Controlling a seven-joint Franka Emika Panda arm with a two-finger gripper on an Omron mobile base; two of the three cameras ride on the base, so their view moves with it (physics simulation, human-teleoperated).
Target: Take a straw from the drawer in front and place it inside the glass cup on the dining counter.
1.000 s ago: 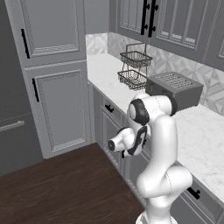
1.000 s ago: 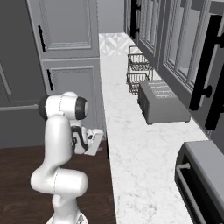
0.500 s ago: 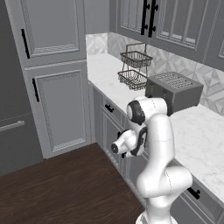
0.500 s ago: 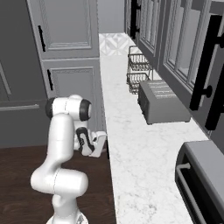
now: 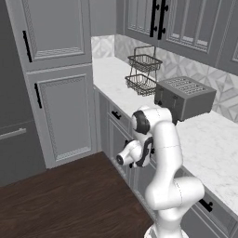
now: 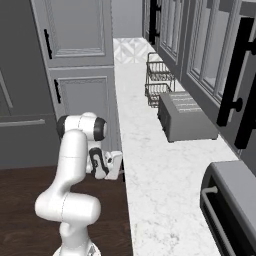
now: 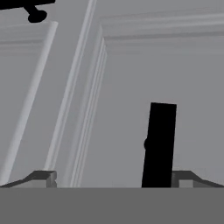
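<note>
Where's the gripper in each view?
Left base: gripper centre, against the cabinet fronts.
Right base: gripper left of centre, beside the counter edge.
Hand: gripper open at bottom, handle ahead.
Shared landmark: toaster, in both base views.

Left base view: behind-left, looking down along the worktop (image 5: 204, 139). Right base view: behind-right, sharing worktop, toaster (image 6: 186, 116), wire basket (image 5: 144, 70). Hand view: very close, facing a cabinet front (image 7: 131, 65).
</note>
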